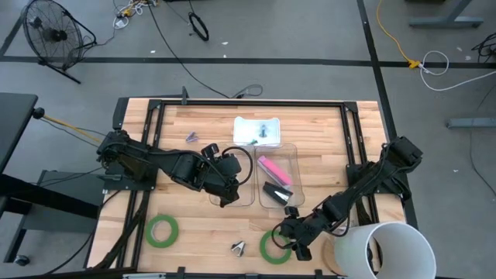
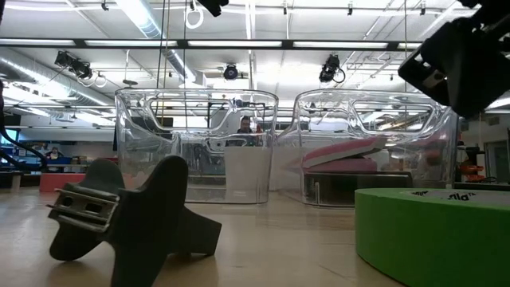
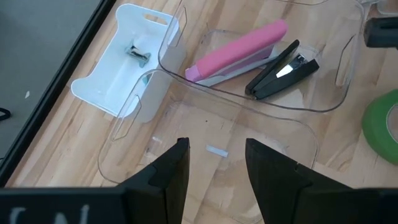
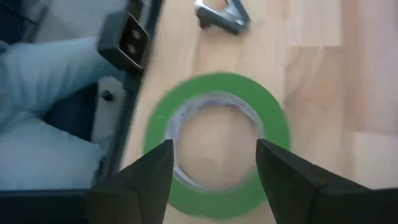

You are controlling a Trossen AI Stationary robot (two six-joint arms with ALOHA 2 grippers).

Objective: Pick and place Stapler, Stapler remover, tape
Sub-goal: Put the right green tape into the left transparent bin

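Note:
A green tape roll (image 1: 271, 246) lies flat on the table near its front edge. My right gripper (image 1: 290, 240) hangs open just above it, clear of it, and the roll's ring (image 4: 217, 140) shows past the fingers. A metal stapler remover (image 1: 238, 248) lies left of the roll and stands large in the low view (image 2: 127, 211). A pink stapler (image 3: 239, 50) and a black stapler (image 3: 283, 68) lie in the right clear bin (image 1: 280, 177). My left gripper (image 3: 216, 165) is open and empty over the left clear bin (image 1: 232, 180).
A second green tape roll (image 1: 163, 230) lies front left. A white tray (image 1: 258, 130) with small parts stands behind the bins, and a small purple item (image 1: 191, 137) lies to its left. A white bucket (image 1: 387, 248) stands at the front right corner.

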